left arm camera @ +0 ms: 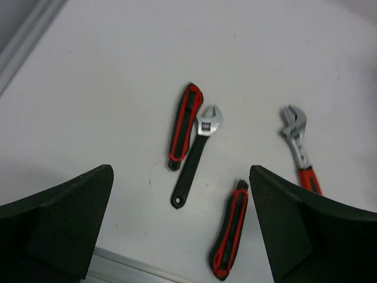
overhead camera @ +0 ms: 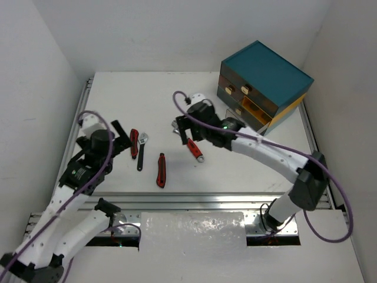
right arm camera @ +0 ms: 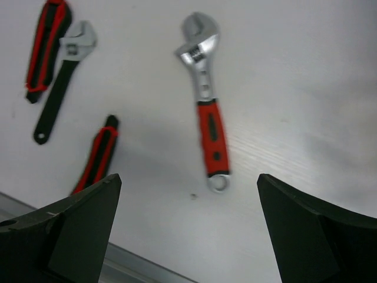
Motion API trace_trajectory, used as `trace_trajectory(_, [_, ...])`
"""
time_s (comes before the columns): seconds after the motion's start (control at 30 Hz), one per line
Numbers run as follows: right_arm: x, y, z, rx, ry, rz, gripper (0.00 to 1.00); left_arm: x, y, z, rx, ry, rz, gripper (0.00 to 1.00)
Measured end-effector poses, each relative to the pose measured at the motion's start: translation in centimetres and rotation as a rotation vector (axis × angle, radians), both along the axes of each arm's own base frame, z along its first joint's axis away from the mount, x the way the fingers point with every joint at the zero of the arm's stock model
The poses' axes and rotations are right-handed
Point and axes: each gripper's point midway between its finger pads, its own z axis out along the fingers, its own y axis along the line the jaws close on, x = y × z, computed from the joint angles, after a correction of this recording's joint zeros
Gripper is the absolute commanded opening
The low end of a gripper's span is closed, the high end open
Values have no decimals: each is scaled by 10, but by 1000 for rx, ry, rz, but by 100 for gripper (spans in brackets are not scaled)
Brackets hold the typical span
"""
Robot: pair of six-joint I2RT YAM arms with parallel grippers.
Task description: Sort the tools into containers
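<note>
Several tools lie on the white table. A red-handled adjustable wrench [overhead camera: 195,150] lies just below my right gripper [overhead camera: 184,133], which hovers open and empty; in the right wrist view the wrench [right arm camera: 207,118] lies ahead of the gripper [right arm camera: 188,177]. A black-handled wrench [overhead camera: 142,151] lies beside a red/black-handled tool [overhead camera: 134,143], with a second red/black tool [overhead camera: 161,170] nearer the front. My left gripper [overhead camera: 121,139] is open and empty just left of them. In the left wrist view the gripper [left arm camera: 179,171] hovers above the black wrench [left arm camera: 197,154], the first red/black tool [left arm camera: 184,125] and the second one [left arm camera: 230,239].
The teal-topped chest [overhead camera: 268,73] stands at the back right with cream-knobbed drawers [overhead camera: 245,89]; an orange drawer [overhead camera: 257,112] is pulled out. A metal rail [overhead camera: 206,200] runs along the table's front edge. White walls stand on both sides.
</note>
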Motion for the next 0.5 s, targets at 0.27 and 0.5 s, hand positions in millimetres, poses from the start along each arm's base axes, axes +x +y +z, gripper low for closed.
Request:
trace_trajectory(0.27, [-31,118,-118,-100,204,14,92,-47,52,65,-142,-331,201,100])
trace_trajectory(0.5, [-59,166,-178,-207,285,11,76,-41,47,65,-140,-322,174,100])
